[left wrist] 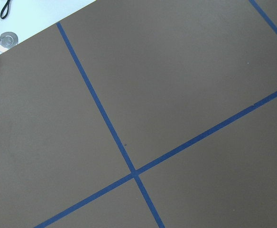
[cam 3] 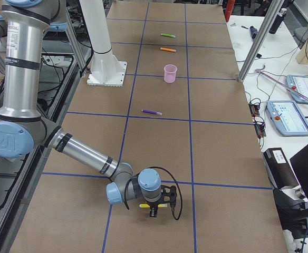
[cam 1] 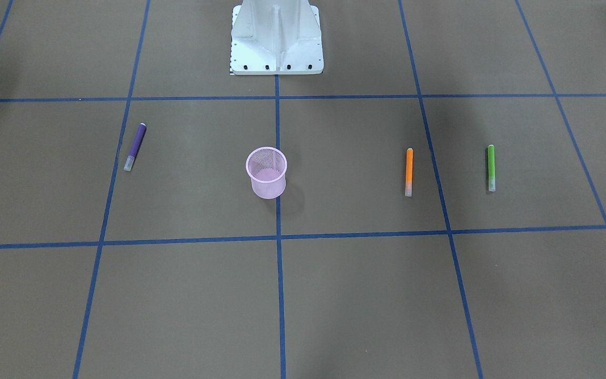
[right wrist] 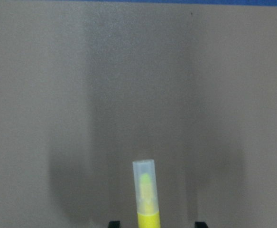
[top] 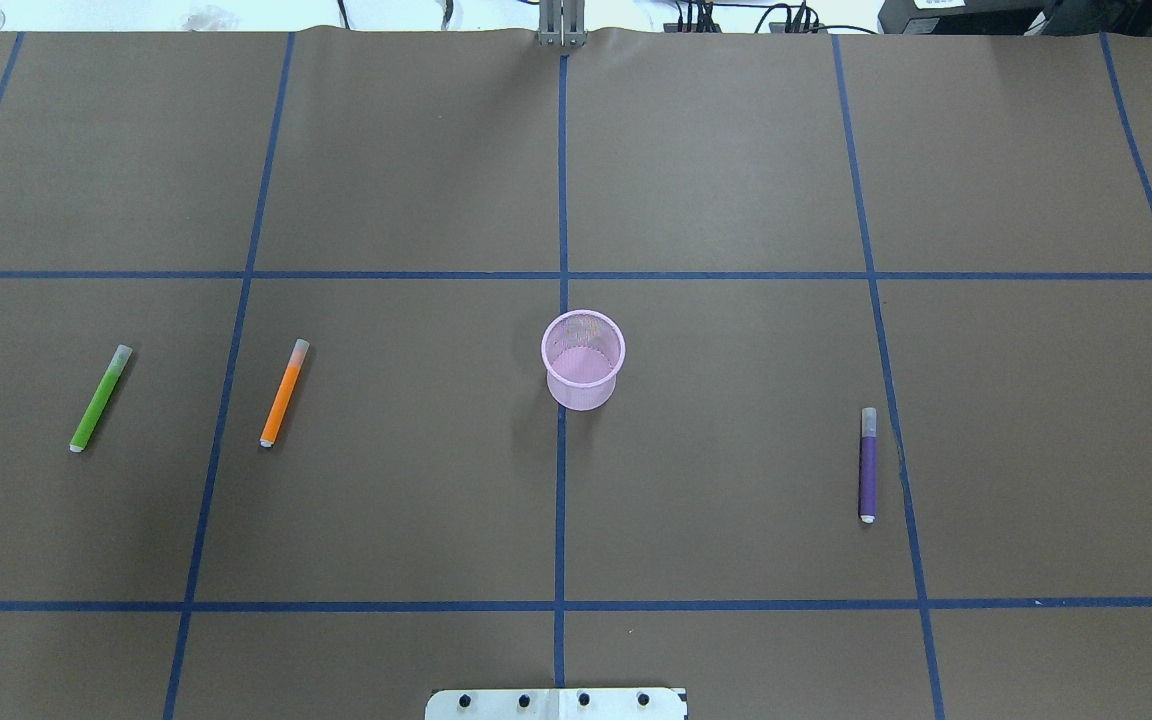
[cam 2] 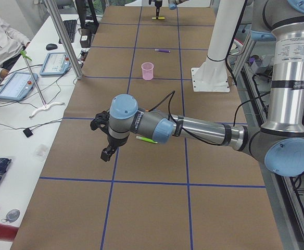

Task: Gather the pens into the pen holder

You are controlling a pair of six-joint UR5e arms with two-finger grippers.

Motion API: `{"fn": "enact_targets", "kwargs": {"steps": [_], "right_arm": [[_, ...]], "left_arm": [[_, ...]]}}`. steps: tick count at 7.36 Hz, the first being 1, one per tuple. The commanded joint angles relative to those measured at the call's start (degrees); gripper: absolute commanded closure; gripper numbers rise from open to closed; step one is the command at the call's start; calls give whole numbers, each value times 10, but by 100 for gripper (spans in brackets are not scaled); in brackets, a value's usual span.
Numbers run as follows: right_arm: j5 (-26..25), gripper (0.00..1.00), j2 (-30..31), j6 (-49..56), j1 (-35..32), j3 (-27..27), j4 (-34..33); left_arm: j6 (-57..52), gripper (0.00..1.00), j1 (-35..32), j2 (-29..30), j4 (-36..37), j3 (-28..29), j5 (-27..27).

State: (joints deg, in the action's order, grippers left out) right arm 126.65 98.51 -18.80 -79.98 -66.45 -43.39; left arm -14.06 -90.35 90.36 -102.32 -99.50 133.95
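**Front-facing view:** You are looking at the pen holder (cam 1: 266, 172) standing upright on the tabletop (cam 1: 187, 305), over a blue tape line (cam 1: 279, 121). The purple pen (cam 1: 135, 147) is lying well apart from it on the robot's right. The orange pen (cam 1: 408, 172) and green pen (cam 1: 491, 168) are lying near each other on the robot's left.

**Overhead view:** The holder's mouth is facing up. All three pens are lying flat outside it.

**Left side view:** The left pincer (cam 2: 107, 151) is hanging above the tabletop. You cannot tell whether it is spread or pressed together.

**Right side view:** The right pincer (cam 3: 154, 210) is pointing down over the yellow pen (cam 3: 143, 205), well apart from the holder.

**Left wrist view:** You are seeing mostly bare tabletop, with tape lines crossing.

**Right wrist view:** The right pincer is standing spread. One fingertip (right wrist: 113, 224) is showing on each side of the yellow pen, and neither is touching it.
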Motion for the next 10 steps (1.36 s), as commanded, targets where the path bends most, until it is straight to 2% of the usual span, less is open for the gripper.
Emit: {"fn": "enact_targets", "kwargs": {"steps": [1, 3, 4, 5, 7, 10], "right_arm": [[1, 45, 2, 0, 0, 9, 8], [2, 59, 2, -2, 0, 8, 9], [3, 84, 2, -2, 0, 8, 9], [3, 100, 2, -2, 0, 8, 9], [4, 100, 1, 2, 0, -7, 13], [4, 100, -7, -3, 0, -102, 16]], "left_arm": [[-1, 0, 0, -1, -1, -1, 1], [-1, 0, 0, -3, -1, -1, 0], [-1, 0, 0, -4, -1, -1, 1], [-1, 0, 0, -4, -1, -1, 1], [-1, 0, 0, -4, -1, -1, 1], [-1, 0, 0, -2, -1, -5, 1]]}}
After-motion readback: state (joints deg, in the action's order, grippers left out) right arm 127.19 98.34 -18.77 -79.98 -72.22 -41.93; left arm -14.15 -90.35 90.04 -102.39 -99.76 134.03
